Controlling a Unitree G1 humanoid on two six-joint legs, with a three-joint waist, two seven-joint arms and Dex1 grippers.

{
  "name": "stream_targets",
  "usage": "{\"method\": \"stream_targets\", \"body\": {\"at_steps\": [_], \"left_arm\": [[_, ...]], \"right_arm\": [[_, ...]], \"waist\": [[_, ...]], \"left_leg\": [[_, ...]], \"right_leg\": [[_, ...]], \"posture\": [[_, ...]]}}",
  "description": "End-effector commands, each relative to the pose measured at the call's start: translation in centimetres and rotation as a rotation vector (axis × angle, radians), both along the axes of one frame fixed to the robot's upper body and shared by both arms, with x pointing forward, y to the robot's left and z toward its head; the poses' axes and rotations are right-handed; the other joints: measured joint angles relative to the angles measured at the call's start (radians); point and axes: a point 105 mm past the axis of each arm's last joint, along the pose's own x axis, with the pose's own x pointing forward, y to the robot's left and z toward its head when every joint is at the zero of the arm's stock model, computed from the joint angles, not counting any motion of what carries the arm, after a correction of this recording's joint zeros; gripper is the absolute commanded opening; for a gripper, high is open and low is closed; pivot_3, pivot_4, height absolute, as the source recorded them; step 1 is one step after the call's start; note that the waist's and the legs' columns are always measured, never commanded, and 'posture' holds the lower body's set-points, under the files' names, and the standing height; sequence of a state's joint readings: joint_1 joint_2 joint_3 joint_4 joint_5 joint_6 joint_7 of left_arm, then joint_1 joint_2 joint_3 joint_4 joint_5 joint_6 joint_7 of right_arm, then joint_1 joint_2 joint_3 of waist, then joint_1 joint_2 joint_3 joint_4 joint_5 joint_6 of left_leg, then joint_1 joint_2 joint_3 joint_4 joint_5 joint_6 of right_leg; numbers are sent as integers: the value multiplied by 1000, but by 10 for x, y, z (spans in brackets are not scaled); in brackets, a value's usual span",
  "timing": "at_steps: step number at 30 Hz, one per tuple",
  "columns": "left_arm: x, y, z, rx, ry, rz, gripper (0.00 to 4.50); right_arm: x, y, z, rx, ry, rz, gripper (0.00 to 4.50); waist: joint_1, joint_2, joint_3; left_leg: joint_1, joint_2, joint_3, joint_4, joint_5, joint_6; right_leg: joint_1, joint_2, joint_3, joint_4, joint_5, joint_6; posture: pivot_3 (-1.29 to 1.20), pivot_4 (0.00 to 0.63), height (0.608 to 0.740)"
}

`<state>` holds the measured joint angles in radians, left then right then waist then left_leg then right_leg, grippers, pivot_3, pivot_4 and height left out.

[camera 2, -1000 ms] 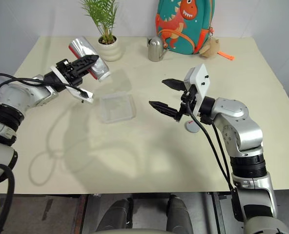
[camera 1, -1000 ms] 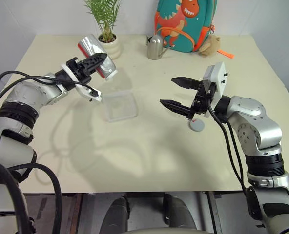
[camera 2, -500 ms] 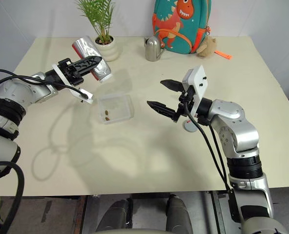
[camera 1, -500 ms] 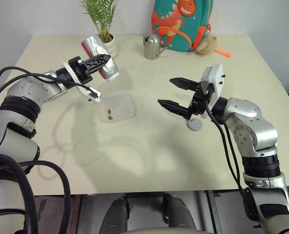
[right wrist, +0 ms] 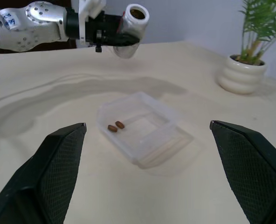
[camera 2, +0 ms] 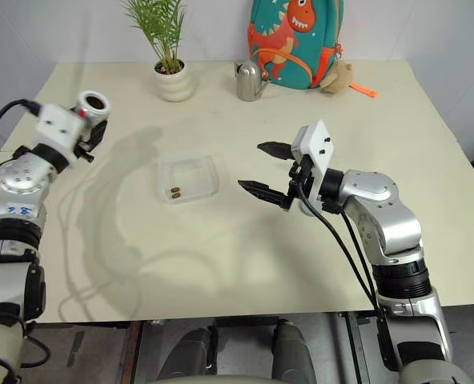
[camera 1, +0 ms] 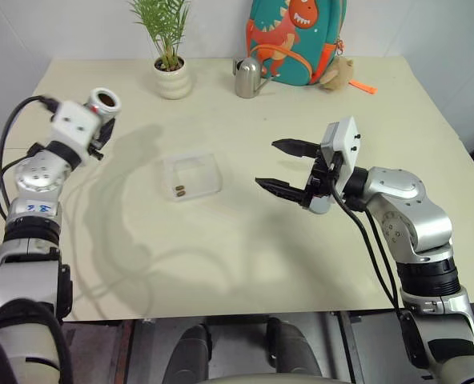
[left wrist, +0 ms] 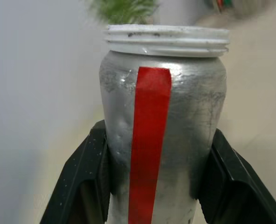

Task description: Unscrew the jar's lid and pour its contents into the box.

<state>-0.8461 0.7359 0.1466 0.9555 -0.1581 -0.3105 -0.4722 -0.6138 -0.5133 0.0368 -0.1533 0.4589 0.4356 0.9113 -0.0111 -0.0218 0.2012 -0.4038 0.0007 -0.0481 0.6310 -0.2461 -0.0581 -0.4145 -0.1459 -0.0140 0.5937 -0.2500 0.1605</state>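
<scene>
With the contents (camera 1: pixel 178 190) lying in the box (camera 1: pixel 193 175) between both arms, pouring looks done: the left gripper (left wrist: pixel 152 177) clamps the upright jar (left wrist: pixel 163 121), the right gripper (camera 1: pixel 289 166) gapes empty, so setting down seems next

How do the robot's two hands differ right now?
The left hand is shut on the jar, held open-mouthed off to the side of the box. The right hand is open and holds nothing. Both have black fingers.
</scene>
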Motion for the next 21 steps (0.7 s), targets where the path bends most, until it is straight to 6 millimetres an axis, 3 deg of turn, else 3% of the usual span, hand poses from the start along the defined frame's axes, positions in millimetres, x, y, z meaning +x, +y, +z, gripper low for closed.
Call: {"method": "stream_targets", "body": {"at_steps": [1, 4, 11, 16, 21], "left_arm": [[-13, 13, 2, -245, -9, 7, 1933], [-21, 23, -5, -333, -18, 59, 1933], [-35, 36, -32, -349, 15, 128, 1933], [-39, 34, -52, -390, 57, 102, 1933], [-46, 39, -58, -346, 55, 135, 3573]], "right_arm": [[-8, 3, 8, -5, -55, 24, 4476], [-9, 5, 6, -4, -50, 27, 4476], [-12, 4, 3, -8, -43, 21, 4476], [-11, 4, 2, -16, -43, 21, 4476], [-11, 4, 3, -17, -46, 29, 4500]], "waist": [[-1, 0, 0], [0, -3, -2], [6, -4, -2], [7, -5, -3], [7, -5, -3]], "left_leg": [[0, 0, 0, 0, 0, 0], [1, 0, 0, 1, -2, 3], [2, 0, -1, 2, -1, 3], [3, 0, 0, 2, -1, 3], [3, 0, 0, 1, -1, 3]], "right_leg": [[0, 0, 0, 0, 0, 0], [0, 0, 0, 2, 0, 0], [1, 0, 0, 2, 2, -1], [2, 0, 0, 2, 3, -2], [2, 0, 0, 1, 3, -1]], "posture": [[0, 150, 740], [0, 150, 740], [0, 150, 740], [0, 150, 740], [0, 150, 740]]}}
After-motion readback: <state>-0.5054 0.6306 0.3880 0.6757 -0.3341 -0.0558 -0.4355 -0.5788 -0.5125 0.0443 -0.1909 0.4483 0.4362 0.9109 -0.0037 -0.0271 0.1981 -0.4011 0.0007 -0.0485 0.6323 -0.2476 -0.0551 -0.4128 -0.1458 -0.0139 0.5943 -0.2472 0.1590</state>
